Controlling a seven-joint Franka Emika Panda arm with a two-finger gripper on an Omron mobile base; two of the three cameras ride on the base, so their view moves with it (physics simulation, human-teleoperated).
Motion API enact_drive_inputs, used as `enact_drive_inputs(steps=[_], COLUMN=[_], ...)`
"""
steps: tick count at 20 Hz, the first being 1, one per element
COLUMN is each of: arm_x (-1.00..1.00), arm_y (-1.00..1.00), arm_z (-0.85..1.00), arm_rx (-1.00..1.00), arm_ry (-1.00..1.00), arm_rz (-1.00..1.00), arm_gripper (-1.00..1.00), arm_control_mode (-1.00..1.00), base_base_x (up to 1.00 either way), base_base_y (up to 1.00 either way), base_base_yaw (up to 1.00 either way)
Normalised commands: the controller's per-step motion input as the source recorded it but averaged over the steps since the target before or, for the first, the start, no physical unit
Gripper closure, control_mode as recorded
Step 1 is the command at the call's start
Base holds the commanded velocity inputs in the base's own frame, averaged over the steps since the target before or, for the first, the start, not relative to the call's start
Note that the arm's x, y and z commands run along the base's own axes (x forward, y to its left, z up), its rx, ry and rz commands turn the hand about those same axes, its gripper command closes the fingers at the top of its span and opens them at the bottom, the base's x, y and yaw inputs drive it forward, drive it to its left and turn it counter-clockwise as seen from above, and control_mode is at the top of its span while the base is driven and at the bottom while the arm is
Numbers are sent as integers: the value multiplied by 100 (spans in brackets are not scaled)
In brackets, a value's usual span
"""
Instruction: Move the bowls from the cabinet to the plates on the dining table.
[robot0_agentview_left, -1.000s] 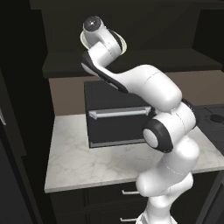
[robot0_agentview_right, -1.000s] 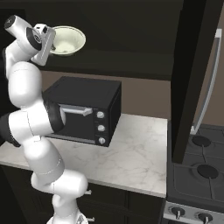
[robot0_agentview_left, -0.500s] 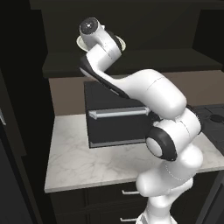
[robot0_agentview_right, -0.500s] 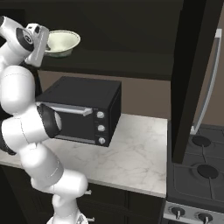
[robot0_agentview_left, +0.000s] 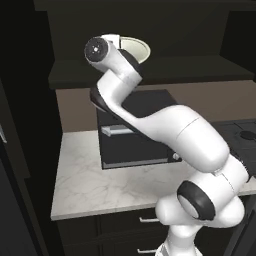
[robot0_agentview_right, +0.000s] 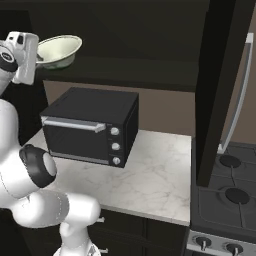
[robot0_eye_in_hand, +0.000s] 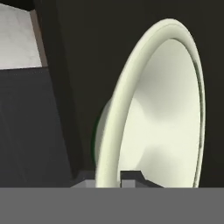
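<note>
The cream-white bowl (robot0_agentview_right: 60, 50) hangs tilted in front of the dark cabinet's shelf (robot0_agentview_right: 130, 66), above the toaster oven. My gripper (robot0_agentview_right: 39, 59) is shut on its near rim. In the hand view the bowl (robot0_eye_in_hand: 166, 109) stands on edge with its pale inside to the right, and the gripper (robot0_eye_in_hand: 109, 177) has the rim between its two fingertips. A little dark green shows low on its outer side. From the left base view the bowl (robot0_agentview_left: 136, 49) peeks out behind my hand. The dining table and the plates are out of view.
A black toaster oven (robot0_agentview_right: 90, 127) sits on the small marble counter (robot0_agentview_right: 155, 175) right under the bowl. The cabinet's open door (robot0_agentview_right: 220, 90) with its silver bar handle (robot0_agentview_right: 241, 95) hangs at the right, above a stove (robot0_agentview_right: 225, 200).
The jaws have closed the last bit on the bowl's rim. The bowl has come out from the cabinet toward me, a little lower, and my elbow has swung nearer the cameras.
</note>
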Motion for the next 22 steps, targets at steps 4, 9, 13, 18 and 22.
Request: enact_drive_inputs(steps=[4, 9, 13, 18, 22], arm_x=[-100, -99, -83, -74, -66], arm_y=[-12, -17, -18, -18, -13], arm_z=[0, 9, 19, 29, 36], arm_rx=[0, 2, 4, 6, 9], arm_ry=[-18, -13, -5, -3, 0], arm_rz=[0, 0, 0, 0, 0], arm_gripper=[100, 100, 100, 100, 100], arm_control_mode=[-100, -100, -100, -100, -100], base_base_x=[0, 0, 0, 0, 0], base_base_y=[0, 0, 0, 0, 0], base_base_yaw=[0, 0, 0, 0, 0])
